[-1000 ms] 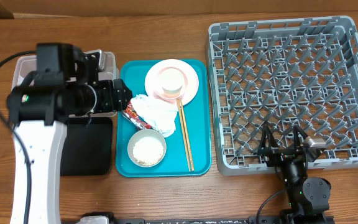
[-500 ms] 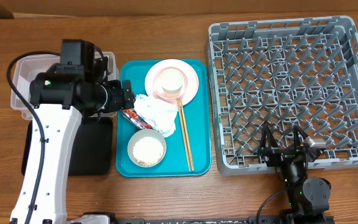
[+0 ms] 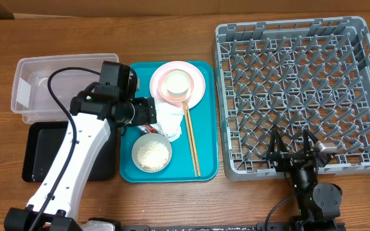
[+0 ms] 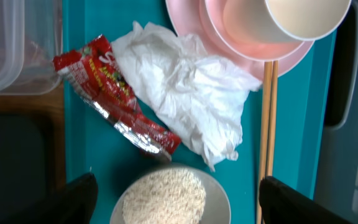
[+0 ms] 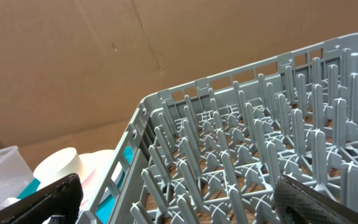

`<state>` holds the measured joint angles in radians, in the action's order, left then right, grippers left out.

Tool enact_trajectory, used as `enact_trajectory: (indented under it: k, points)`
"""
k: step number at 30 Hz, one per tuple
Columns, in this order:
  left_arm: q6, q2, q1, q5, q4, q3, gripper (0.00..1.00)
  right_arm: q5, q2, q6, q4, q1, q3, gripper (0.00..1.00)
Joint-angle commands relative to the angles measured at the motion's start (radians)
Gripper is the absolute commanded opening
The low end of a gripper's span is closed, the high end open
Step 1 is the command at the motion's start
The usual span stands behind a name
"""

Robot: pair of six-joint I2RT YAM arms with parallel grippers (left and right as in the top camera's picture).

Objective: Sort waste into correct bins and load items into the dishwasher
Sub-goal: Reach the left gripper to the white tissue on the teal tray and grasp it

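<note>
We held the left gripper (image 4: 178,182) spread wide and empty above the red snack wrapper (image 4: 114,102), which lay against the napkin (image 4: 185,99) on the teal tray (image 4: 79,140), ready to pinch the napkin. Our right gripper (image 5: 178,183) sat open and empty at the dish rack's (image 5: 241,143) edge.

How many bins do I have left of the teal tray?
2: a clear tub toward the table's back edge, and a black tray right in front of it, partly under the left arm.
</note>
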<state>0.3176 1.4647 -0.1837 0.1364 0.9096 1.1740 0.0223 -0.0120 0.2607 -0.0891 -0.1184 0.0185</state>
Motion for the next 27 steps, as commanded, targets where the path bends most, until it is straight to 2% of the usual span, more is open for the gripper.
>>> enact_trajectory:
  k: [1, 3, 7, 14, 19, 25, 27]
  points:
    - [0.032, 0.003, -0.007, -0.016, -0.071, -0.052, 0.81, -0.006, 0.009, -0.002, 0.006, 0.0, -0.011, 1.0]
    - [0.051, 0.006, -0.008, -0.016, -0.101, -0.069, 0.78, -0.006, 0.009, -0.002, 0.006, 0.0, -0.011, 1.0]
    - [0.084, 0.02, -0.017, -0.013, -0.168, -0.102, 0.78, -0.006, 0.009, -0.002, 0.006, 0.0, -0.011, 1.0]
    - [0.089, 0.097, -0.106, -0.027, -0.268, -0.107, 0.76, -0.006, 0.009, -0.002, 0.006, 0.0, -0.011, 1.0]
    - [0.161, 0.161, -0.161, -0.12, -0.294, -0.107, 0.71, -0.006, 0.009, -0.002, 0.006, 0.0, -0.011, 1.0]
    - [0.169, 0.237, -0.178, -0.122, -0.311, -0.107, 0.68, -0.006, 0.009, -0.003, 0.006, 0.0, -0.011, 1.0]
    - [0.169, 0.26, -0.178, -0.121, -0.315, -0.107, 0.65, -0.006, 0.009, -0.002, 0.006, 0.0, -0.011, 1.0]
